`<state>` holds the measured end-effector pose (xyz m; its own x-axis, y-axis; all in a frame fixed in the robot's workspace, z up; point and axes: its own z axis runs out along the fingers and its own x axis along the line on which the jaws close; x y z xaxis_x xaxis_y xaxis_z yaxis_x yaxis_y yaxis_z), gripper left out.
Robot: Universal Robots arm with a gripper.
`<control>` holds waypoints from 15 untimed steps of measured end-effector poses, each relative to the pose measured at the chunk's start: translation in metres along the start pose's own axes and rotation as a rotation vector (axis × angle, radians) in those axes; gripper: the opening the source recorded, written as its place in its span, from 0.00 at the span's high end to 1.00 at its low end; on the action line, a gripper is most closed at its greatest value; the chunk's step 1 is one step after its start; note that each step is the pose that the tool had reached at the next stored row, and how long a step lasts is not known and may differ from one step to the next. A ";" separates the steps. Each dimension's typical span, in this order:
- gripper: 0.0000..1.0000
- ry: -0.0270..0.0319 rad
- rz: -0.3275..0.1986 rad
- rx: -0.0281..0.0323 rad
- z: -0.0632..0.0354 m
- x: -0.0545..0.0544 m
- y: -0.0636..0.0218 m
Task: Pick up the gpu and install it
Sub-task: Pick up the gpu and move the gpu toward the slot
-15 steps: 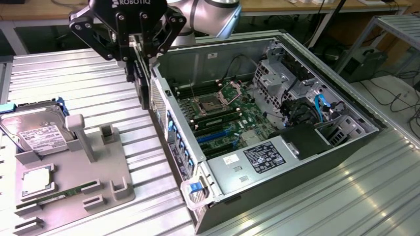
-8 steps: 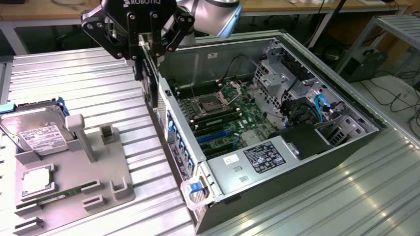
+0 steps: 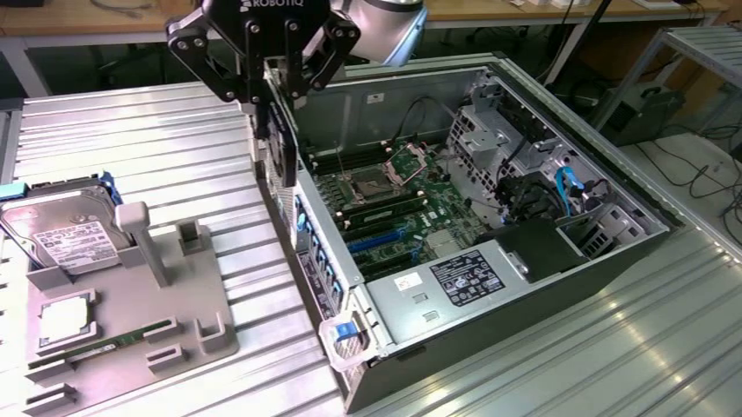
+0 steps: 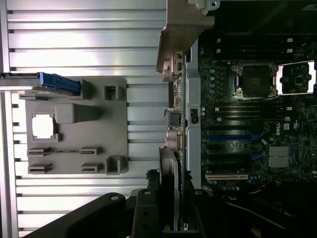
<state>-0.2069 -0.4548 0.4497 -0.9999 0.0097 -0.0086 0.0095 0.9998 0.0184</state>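
One hand (image 3: 281, 87) clamping one gpu (image 3: 276, 148), one open case (image 3: 557, 330)

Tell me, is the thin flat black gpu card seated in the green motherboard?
No, the claw holds the gpu card upright at the open case's wall.

Metal table (image 3: 151, 130): parts tray (image 3: 203, 300), PC case (image 3: 510, 347)

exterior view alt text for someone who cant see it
The gripper holds the gpu upright, edge-on, at the edge of an open computer case, motherboard exposed. On the exterior view's left, a grey fixture carries a hard drive.
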 end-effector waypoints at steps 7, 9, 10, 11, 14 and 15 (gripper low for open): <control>0.73 0.0000 0.000 0.0000 0.0001 -0.008 0.0001; 0.73 0.0000 0.000 0.0000 0.0002 -0.009 0.0001; 0.73 0.0000 0.000 0.0000 0.0002 -0.010 0.0001; 0.73 0.0000 0.000 0.0000 0.0002 -0.011 0.0001; 0.73 0.0000 0.000 0.0000 0.0002 -0.014 0.0001; 0.73 0.0000 -0.001 0.0000 0.0003 -0.015 0.0001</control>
<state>-0.1920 -0.4548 0.4496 -0.9999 0.0091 -0.0086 0.0089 0.9998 0.0184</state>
